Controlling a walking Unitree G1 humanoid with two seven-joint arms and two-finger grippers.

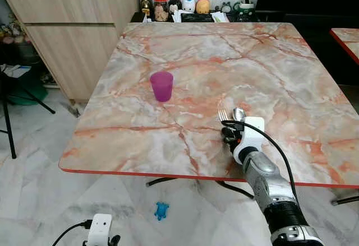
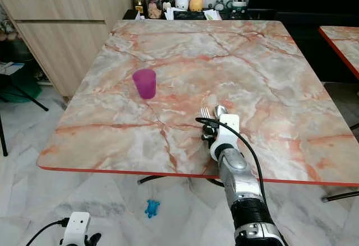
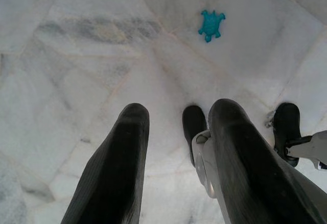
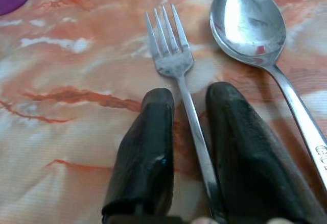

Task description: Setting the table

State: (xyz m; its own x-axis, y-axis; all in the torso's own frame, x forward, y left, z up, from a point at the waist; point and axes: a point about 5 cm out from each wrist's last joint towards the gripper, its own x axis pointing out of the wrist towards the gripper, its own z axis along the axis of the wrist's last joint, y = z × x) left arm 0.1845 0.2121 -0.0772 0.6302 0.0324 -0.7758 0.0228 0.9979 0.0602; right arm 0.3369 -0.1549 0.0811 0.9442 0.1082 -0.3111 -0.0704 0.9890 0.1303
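While my right arm reaches out over the near edge of the marble table [image 1: 269, 50], my left eye view shows my right gripper [image 1: 229, 133] resting low on the tabletop, with the heads of a fork [image 1: 223, 115] and a spoon [image 1: 239, 114] poking out just beyond it. A purple cup [image 1: 161, 86] stands upright to the left and a little farther off, well apart from the cutlery. Jars and small ornaments line the far wall, a wooden cabinet [image 1: 73, 27] stands at far left, and a small blue toy [image 1: 161, 210] lies on the floor under the near edge.

My right eye view gives the same layout.

From my left wrist view, my left gripper [image 3: 179, 157] hangs idle over the pale floor tiles, its fingers parted with nothing between them, and the blue toy lies farther out.

My right wrist view tells what the head views cannot: my two black fingers [image 4: 145, 152] sit either side of the fork's handle, slightly apart, not visibly pinching it. The fork and spoon lie flat, side by side, the spoon just to the right, outside my fingers.

I judge the setting partly done: cup and spoon are down, the fork is still to be picked up. No plate is on the table, and the cutlery may want straightening.
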